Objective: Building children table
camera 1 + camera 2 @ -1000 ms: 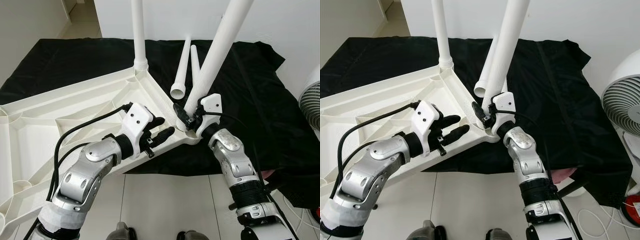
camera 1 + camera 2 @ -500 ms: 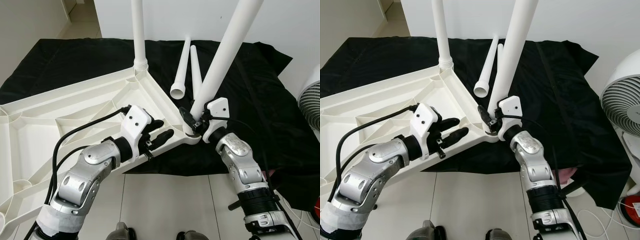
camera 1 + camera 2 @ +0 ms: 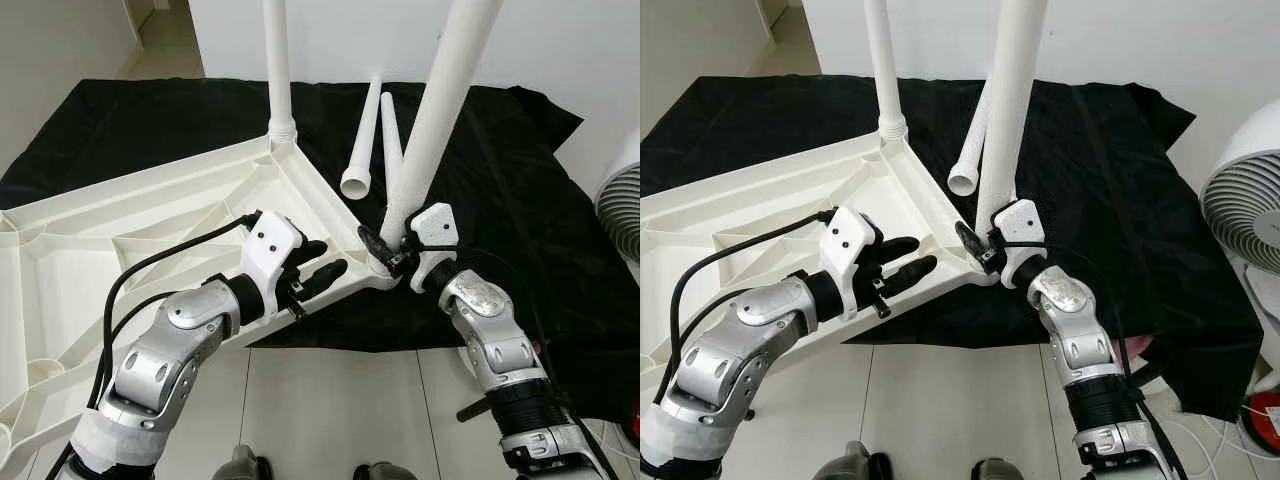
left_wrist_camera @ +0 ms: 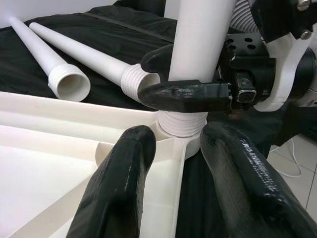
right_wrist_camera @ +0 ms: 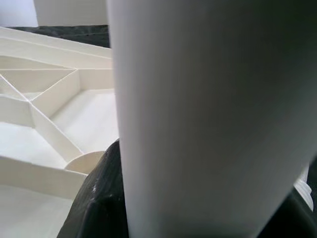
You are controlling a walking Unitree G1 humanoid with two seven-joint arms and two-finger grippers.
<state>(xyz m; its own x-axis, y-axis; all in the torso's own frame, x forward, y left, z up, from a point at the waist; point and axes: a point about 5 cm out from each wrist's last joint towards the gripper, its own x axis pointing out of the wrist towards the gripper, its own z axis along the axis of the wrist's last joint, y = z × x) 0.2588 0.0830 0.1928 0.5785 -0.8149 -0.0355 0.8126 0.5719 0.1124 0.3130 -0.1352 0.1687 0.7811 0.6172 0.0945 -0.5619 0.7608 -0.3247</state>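
Observation:
The white table top (image 3: 150, 220) lies upside down on a black cloth (image 3: 500, 160). One white leg (image 3: 276, 70) stands in its far corner. My right gripper (image 3: 386, 250) is shut on the base of a second leg (image 3: 440, 110), whose threaded end (image 4: 181, 123) sits at the near corner socket, leaning slightly right. My left gripper (image 3: 322, 262) is open, its fingers (image 4: 119, 188) straddling the table top's rim just beside that corner. In the right wrist view the held leg (image 5: 208, 114) is pressed against a black finger (image 5: 99, 208).
Two loose white legs (image 3: 362, 140) lie side by side on the cloth behind the corner. A white fan (image 3: 1240, 210) stands at the right, with cables on the floor near it. Pale floor tiles (image 3: 330, 410) lie under my arms.
The held leg has swung from a stronger rightward lean to a steeper stance. My right gripper has shifted slightly right and nearer at its base. The left gripper has barely moved.

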